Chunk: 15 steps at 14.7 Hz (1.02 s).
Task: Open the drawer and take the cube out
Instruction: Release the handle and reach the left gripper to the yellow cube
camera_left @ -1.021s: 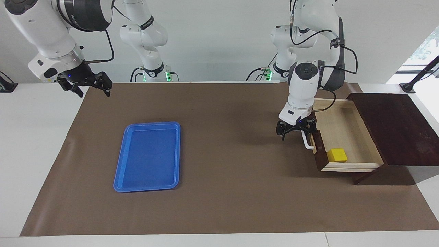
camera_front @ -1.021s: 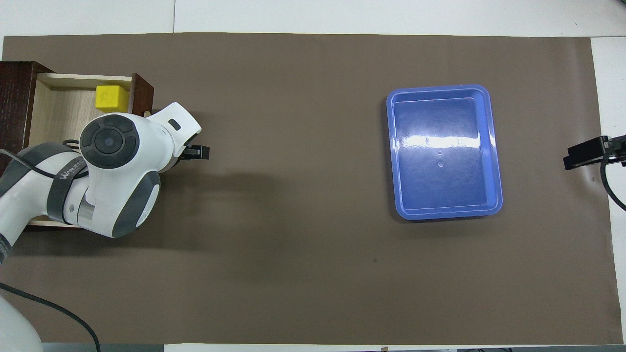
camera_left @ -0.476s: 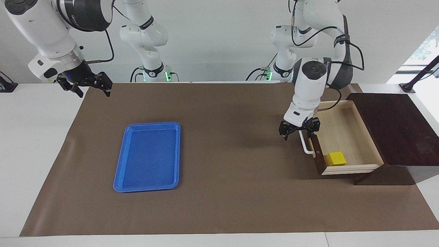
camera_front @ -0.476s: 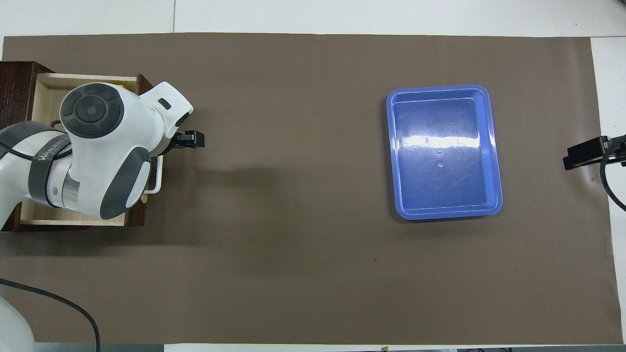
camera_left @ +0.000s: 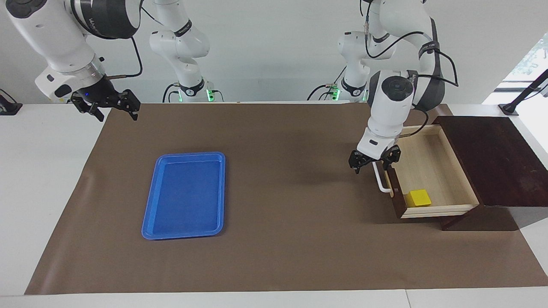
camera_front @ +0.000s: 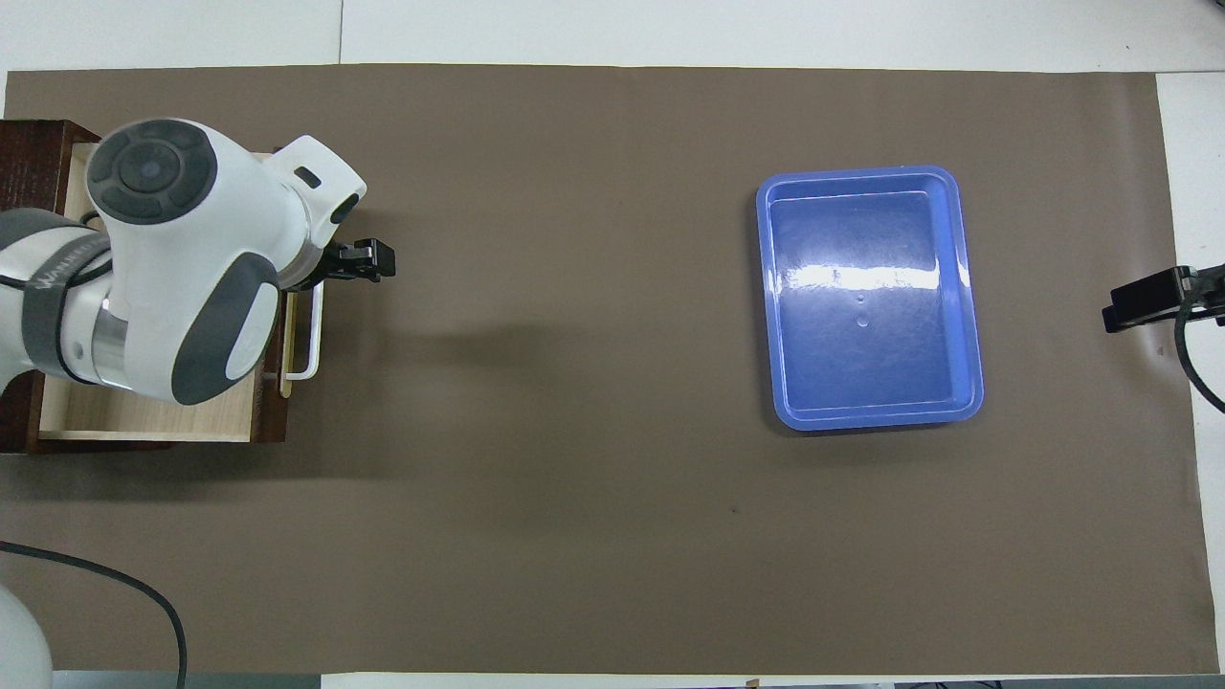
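**Drawer pulled open, cube inside, left hand raised over the handle**

The drawer (camera_left: 430, 171) is seen drawn out of a dark brown wooden box (camera_left: 492, 162) at the left arm's end of the desk (camera_left: 274, 239), which is covered by a matte brown sheet. Pale light-wood walls and floor are shown inside; its dark front carries a white bar handle (camera_left: 382, 179). The drawer's long axis runs toward and away from the robots, and its front faces the smooth, rounded-cornered blue tray (camera_left: 186, 194).

The cube (camera_left: 419, 198), small, yellow and plain-faced, is lying in the drawer's corner farthest from the robots, beside the front panel. In the overhead view it is hidden under the left arm.

The left hand (camera_left: 374, 159) is held spread and empty over the handle. The right hand (camera_left: 112, 105), waiting well apart from the drawer, is also spread, holding nothing.
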Available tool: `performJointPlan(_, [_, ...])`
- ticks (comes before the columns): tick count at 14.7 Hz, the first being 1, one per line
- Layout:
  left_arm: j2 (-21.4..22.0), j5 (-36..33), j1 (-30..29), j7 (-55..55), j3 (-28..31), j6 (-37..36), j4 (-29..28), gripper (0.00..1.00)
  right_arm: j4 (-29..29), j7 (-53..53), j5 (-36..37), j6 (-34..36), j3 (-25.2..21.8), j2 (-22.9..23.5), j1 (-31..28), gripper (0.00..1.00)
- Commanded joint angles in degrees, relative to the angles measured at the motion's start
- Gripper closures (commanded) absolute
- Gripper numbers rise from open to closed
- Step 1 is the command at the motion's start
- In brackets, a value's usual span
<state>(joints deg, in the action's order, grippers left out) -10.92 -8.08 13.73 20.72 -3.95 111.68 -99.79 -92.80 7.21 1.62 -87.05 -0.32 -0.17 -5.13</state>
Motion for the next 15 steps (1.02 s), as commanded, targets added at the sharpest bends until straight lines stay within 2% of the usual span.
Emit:
performJointPlan(1, [-5.9, -1.3, -0.5, -2.7, 0.1, -9.0, 13.5, 0.00, -0.9, 1.4, 1.2, 0.4, 0.1, -1.0, -0.4, 0.00])
performJointPlan(2, [-6.0, -3.0, -0.7, -6.2, 0.2, -8.5, 13.6, 0.00, -0.8, 1.4, 1.2, 0.4, 0.1, -1.0, -0.3, 0.00])
performJointPlan(4, [-6.3, -2.9, -5.7, -15.4, 0.1, -8.1, 13.7, 0.00, -0.9, 1.4, 1.2, 0.4, 0.1, -1.0, -0.3, 0.00])
performJointPlan(8, [-7.1, -2.8, -12.0, -26.4, 0.0, -1.5, 12.7, 0.00, -0.9, 1.9, 1.2, 0.4, 0.1, -0.9, -0.4, 0.00])
performJointPlan(10, [-7.5, -2.7, -13.0, -27.0, 0.1, 4.8, 9.7, 0.00, -0.9, 3.2, 1.2, 0.3, 0.1, -1.0, -0.4, 0.00])
performJointPlan(12, [-9.4, -2.7, -12.9, -26.9, 0.1, 5.6, 9.9, 0.00, -0.9, 4.2, 1.2, 0.3, 0.0, -1.0, -0.5, 0.00])
performJointPlan(15, [-9.9, -2.1, -12.8, -26.3, 0.1, 5.7, 9.9, 0.00, -2.1, 8.4, 1.1, 0.0, 0.1, -1.5, -0.4, 0.00])
